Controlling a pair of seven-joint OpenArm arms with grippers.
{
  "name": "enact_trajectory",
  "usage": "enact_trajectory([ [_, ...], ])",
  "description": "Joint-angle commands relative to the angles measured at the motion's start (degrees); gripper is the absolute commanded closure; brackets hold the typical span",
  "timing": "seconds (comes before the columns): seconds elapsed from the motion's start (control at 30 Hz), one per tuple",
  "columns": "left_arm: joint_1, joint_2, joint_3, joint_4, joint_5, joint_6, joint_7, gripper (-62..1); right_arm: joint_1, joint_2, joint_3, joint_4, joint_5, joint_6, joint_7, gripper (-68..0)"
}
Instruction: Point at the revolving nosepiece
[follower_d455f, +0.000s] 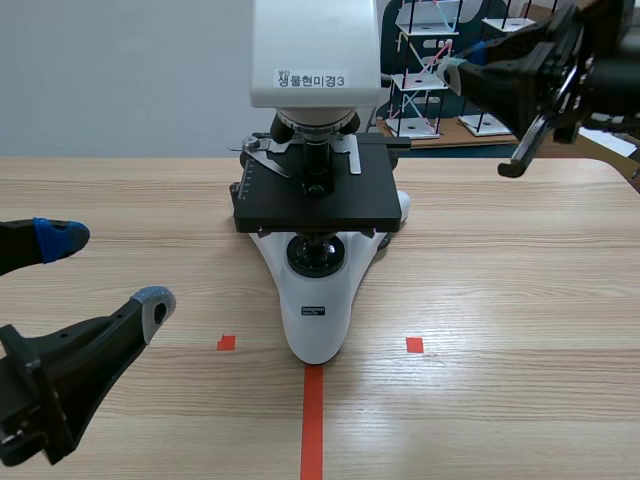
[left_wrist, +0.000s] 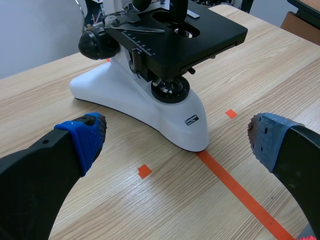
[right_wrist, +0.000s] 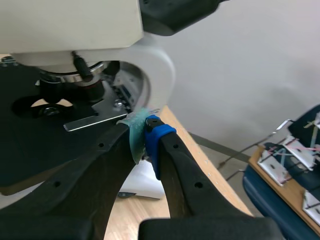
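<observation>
Right hand (right_wrist: 145, 131): clenched on nothing, pads pressed together; raised at the right side of the microscope (follower_d455f: 316, 300), tips aimed in under its white top.
Nosepiece (right_wrist: 70, 76): under the microscope's white top, above its black stage (follower_d455f: 320, 200); ahead of the right hand, apart from it.
Left hand (left_wrist: 177, 137): released, fingers spread wide; low before the microscope's base, touching nothing.
Microscope: upright, its base toward the robot.
Surface (follower_d455f: 500, 280): pale wood, carrying the microscope.
</observation>
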Motion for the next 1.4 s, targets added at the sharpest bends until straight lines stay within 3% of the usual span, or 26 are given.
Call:
enact_trajectory([
  [0.0, 0.6, 0.2, -0.4, 0.7, -0.5, -0.1, -0.8, -59.6, 1.6, -0.5, -0.1, -1.5, 0.4, -0.4, 0.6, -0.2],
  [0.3, 0.5, 0.2, -0.4, 0.7, -0.5, -0.1, -0.8, -59.6, 3.9, -2.1, -0.9, -4.9, 0.4, 3.6, 2.9, -0.2],
  [1.37, 0.5, 0.2, -0.4, 0.7, -0.5, -0.1, -0.8, -59.6, 4.7, -2.1, -1.1, -4.9, 0.2, 4.4, 3.0, -0.2],
])
